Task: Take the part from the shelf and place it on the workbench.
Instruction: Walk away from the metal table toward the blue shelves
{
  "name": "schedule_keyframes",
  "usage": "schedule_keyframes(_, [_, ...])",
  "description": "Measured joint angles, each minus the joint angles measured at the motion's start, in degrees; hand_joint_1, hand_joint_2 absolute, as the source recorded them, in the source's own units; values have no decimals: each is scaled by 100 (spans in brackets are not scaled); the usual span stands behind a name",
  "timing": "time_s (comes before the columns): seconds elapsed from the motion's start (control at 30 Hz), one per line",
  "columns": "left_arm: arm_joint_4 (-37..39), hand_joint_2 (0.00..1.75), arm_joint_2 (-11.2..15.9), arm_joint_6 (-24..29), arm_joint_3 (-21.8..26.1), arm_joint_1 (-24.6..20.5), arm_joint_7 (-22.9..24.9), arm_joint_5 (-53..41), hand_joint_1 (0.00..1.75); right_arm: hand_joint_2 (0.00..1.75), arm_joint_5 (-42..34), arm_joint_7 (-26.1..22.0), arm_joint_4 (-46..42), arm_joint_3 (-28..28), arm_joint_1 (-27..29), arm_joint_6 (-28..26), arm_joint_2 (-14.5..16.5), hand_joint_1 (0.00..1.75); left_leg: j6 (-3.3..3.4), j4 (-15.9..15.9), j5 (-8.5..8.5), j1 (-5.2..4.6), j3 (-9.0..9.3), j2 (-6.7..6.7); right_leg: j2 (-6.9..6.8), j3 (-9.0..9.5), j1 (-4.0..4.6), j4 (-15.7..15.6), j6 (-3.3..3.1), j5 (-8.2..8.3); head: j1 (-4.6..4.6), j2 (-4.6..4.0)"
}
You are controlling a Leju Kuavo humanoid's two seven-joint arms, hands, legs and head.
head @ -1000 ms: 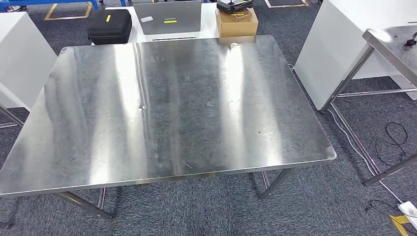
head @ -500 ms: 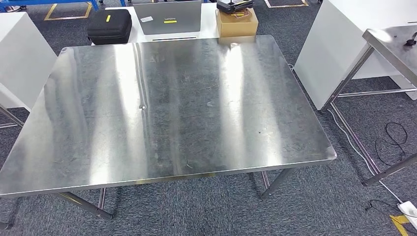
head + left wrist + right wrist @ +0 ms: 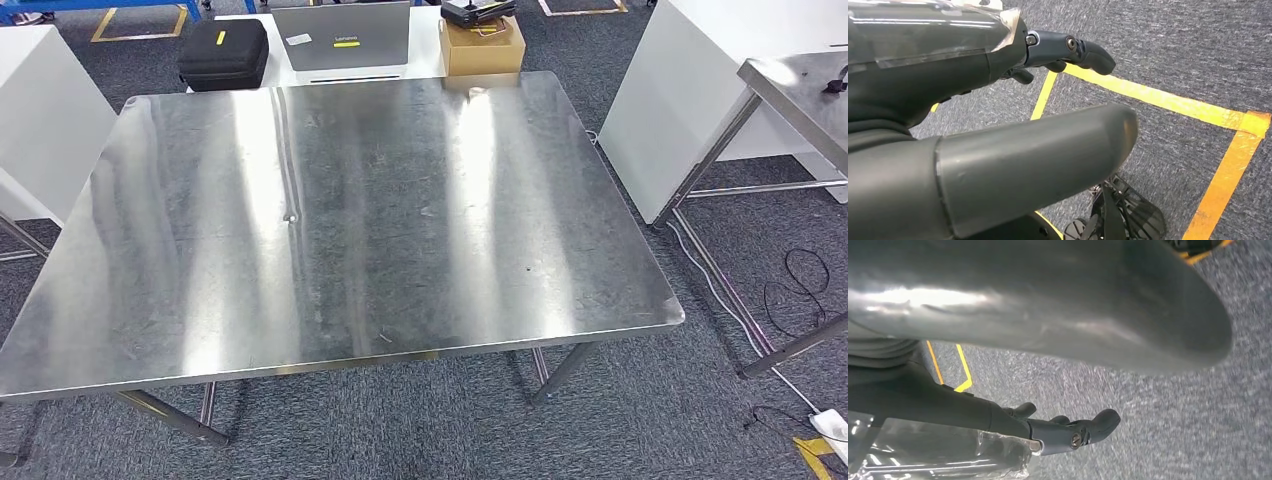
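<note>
Head view: the steel bench [image 3: 340, 220] stands on grey carpet, its top bare; behind its far edge sit a black case [image 3: 222, 52], a laptop [image 3: 342, 35] and a cardboard box [image 3: 482, 45].

Left wrist view: the left hand [image 3: 998, 125] hangs over carpet marked with yellow tape [image 3: 1168, 102], fingers apart and holding nothing.

Right wrist view: the right hand [image 3: 1048, 340] likewise hangs loose and unladen above the carpet.

Right wrist view partly blurred by closeness; laptop [image 3: 342, 35] cut by frame edge
</note>
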Motion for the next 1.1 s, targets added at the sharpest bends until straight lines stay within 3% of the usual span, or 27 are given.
schedule_keyframes(0.23, [3, 0, 22, -29, -2, -7, 16, 1, 0, 0, 29, 97, 12, 27, 4, 82, 11, 0, 39, 19, -20, -46, 1, 0, 0, 8, -38, -2, 12, 5, -1, 0])
schedule_keyframes(0.33, [3, 0, 29, -45, -2, -7, 35, 0, 0, 0, 31, 142, 17, 31, 5, 120, 17, 0, 88, 26, -18, -64, 5, 0, 0, 27, -53, -21, 59, 18, -7, 0])
schedule_keyframes(0.4, [7, 0, 31, -52, -6, -11, 43, -2, 0, 0, 30, 169, 18, 34, 7, 142, 19, 0, 146, -30, 39, -24, 36, 15, -1, 5, -55, 32, 76, -32, -9, -1])
schedule_keyframes(0.47, [14, 0, 32, -67, -21, -15, 49, -4, 0, 0, 24, 190, 18, 36, 8, 182, 15, 0, 195, -83, 94, 22, 56, 37, -5, -183, -47, 473, 22, -297, 26, -1])
schedule_keyframes(0.53, [23, 0, 33, -84, -39, -16, 53, -4, 0, 0, 20, 208, 18, 36, 14, 218, 9, 0, 209, -85, 105, 19, 39, 55, -6, -508, -30, 1255, -35, -661, 71, 0])
schedule_keyframes(0.57, [27, 0, 34, -89, -48, -16, 55, -4, 0, 0, 20, 215, 18, 36, 23, 225, 4, 0, 209, -83, 107, 14, 32, 62, -6, -613, -17, 1538, -33, -768, 80, 0])
schedule_keyframes(0.6, [29, 0, 34, -93, -54, -16, 55, -4, 0, 0, 21, 223, 18, 38, 33, 229, -1, 0, 206, -81, 109, 9, 28, 65, -5, -615, -4, 1625, -13, -792, 85, 0])
schedule_keyframes(0.63, [31, 0, 35, -97, -60, -16, 55, -4, 0, 0, 21, 228, 18, 41, 39, 230, -5, 0, 201, -78, 111, 5, 29, 65, -6, -489, 10, 1465, 18, -730, 88, 0])
schedule_keyframes(0.7, [38, 0, 34, -102, -71, -19, 55, -4, 0, 0, 23, 234, 18, 51, 35, 230, -14, 0, 178, -64, 111, 3, 35, 65, -11, -7, 21, 663, 43, -504, 95, 0])
schedule_keyframes(0.77, [44, 0, 34, -107, -80, -26, 55, -4, 0, 0, 23, 234, 18, 58, 23, 230, -19, 0, 115, -37, 100, -12, 30, 65, -10, 325, 61, 82, -45, -362, 89, 0])
schedule_keyframes(0.83, [45, 0, 36, -113, -83, -32, 55, -5, 0, 0, 22, 235, 18, 59, 23, 230, -25, 0, 43, -21, 107, -19, 20, 64, -3, 372, 105, -2, -164, -316, 72, 0])
schedule_keyframes(0.9, [46, 0, 38, -116, -83, -33, 55, -6, 0, 0, 22, 237, 20, 60, 23, 232, -21, 0, -27, 34, 57, 5, -13, 51, -6, 356, 64, -13, -250, -266, 62, 0])
schedule_keyframes(0.97, [46, 0, 43, -116, -84, -34, 58, -9, 0, 0, 21, 239, 22, 61, 19, 243, -13, 0, -116, 405, -265, 44, -164, 28, -14, 323, 18, -29, -327, -214, 16, 0])
schedule_keyframes(1.03, [46, 0, 50, -116, -86, -33, 62, -14, 0, 0, 19, 239, 22, 62, 22, 260, -13, 0, -197, 1110, -717, 93, -434, 18, -22, 262, 22, -28, -367, -171, -38, 0])
schedule_keyframes(1.07, [46, 0, 54, -119, -87, -32, 66, -14, 0, 0, 19, 239, 22, 62, 25, 268, -13, 0, -225, 1402, -853, 119, -534, 18, -25, 225, 22, -27, -369, -148, -48, 0])
schedule_keyframes(1.1, [46, 0, 58, -124, -89, -32, 73, -15, 0, 0, 19, 239, 22, 62, 27, 279, -14, 0, -246, 1523, -882, 145, -550, 19, -26, 189, 19, -24, -359, -123, -55, 0])
